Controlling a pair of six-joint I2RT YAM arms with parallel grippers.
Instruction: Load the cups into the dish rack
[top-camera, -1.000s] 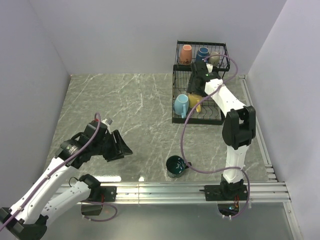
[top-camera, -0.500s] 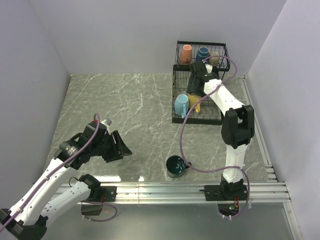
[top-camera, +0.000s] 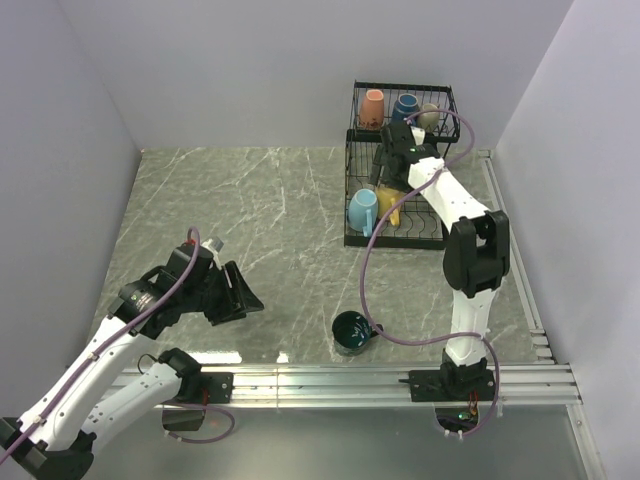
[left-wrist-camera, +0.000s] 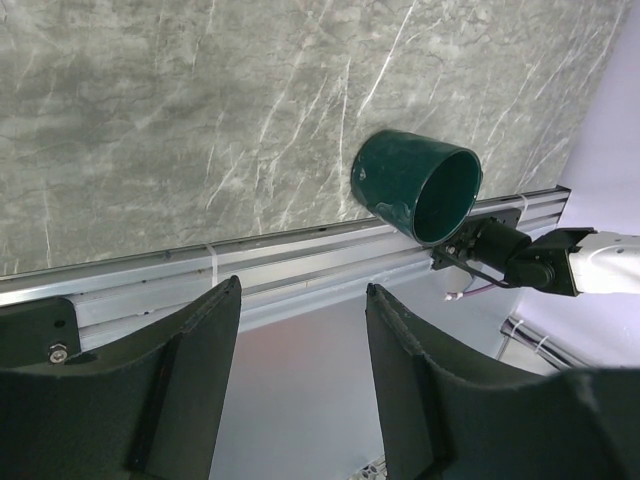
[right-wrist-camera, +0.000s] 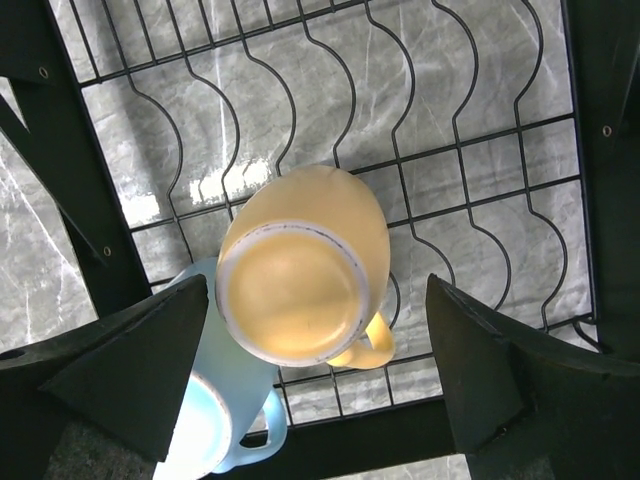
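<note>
The black wire dish rack (top-camera: 349, 170) stands at the back right. Its upper basket holds an orange-pink cup (top-camera: 372, 108), a navy cup (top-camera: 405, 106) and an olive-grey cup (top-camera: 428, 115). In the lower tray (right-wrist-camera: 70, 170) a yellow cup (right-wrist-camera: 300, 265) stands upside down beside a light blue cup (right-wrist-camera: 215, 420). My right gripper (right-wrist-camera: 318, 285) hangs open over the yellow cup, its fingers apart from the cup's sides. A dark teal cup (top-camera: 351, 331) stands upright near the front rail. My left gripper (left-wrist-camera: 303, 290) is open and empty, well to the left of the teal cup (left-wrist-camera: 415, 185).
An aluminium rail (top-camera: 330, 380) runs along the table's near edge. Walls close in the left, back and right sides. A purple cable (top-camera: 368, 270) loops from the right arm down past the teal cup. The marble tabletop (top-camera: 260, 200) lies between the arms.
The right gripper's jaws have spread wide apart and let go of the yellow cup, which now stands in the lower tray. The left arm has stayed still.
</note>
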